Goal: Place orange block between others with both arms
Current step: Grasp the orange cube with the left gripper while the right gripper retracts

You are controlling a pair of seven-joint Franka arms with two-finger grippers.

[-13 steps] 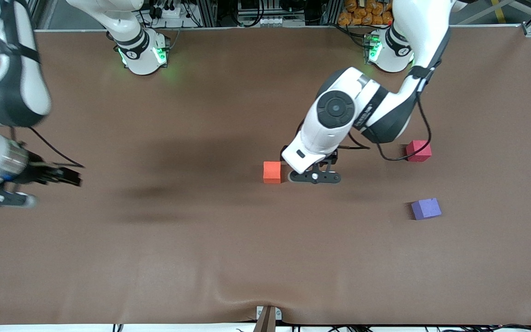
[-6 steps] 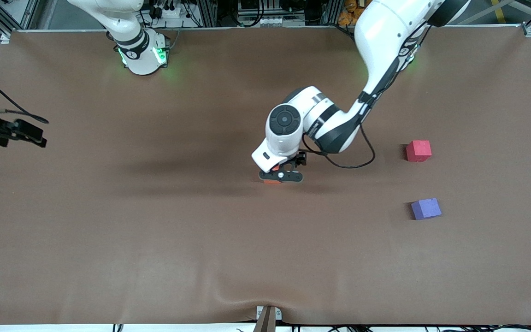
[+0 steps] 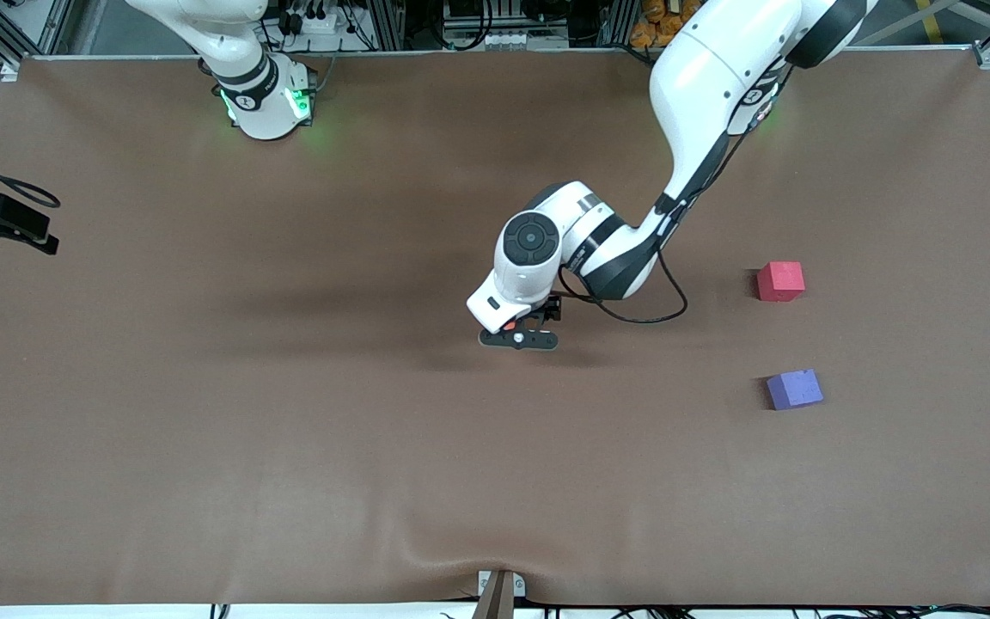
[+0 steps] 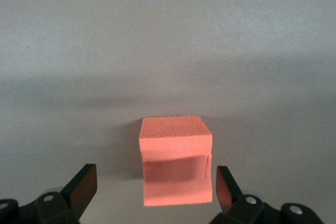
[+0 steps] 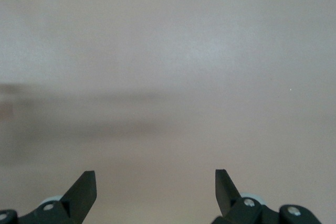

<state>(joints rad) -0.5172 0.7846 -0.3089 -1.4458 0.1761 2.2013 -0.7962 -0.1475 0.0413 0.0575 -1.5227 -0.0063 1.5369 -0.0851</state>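
Straddling the orange block (image 4: 176,167) mid-surface, my left pincer (image 4: 152,190) stands wide open, gripping nothing, ready to close. My right pincer (image 5: 156,190) waits open at the surface's edge, empty.

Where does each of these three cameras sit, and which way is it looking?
Front view: high across the table, facing both white arms; small matte red-pink cube and purple-blue cube show.
Left wrist view: on the left arm, looking down past the open left gripper at the small matte orange foam cube.
Right wrist view: open right gripper, bare table only.
Shared: the orange cube, barely visible in front.
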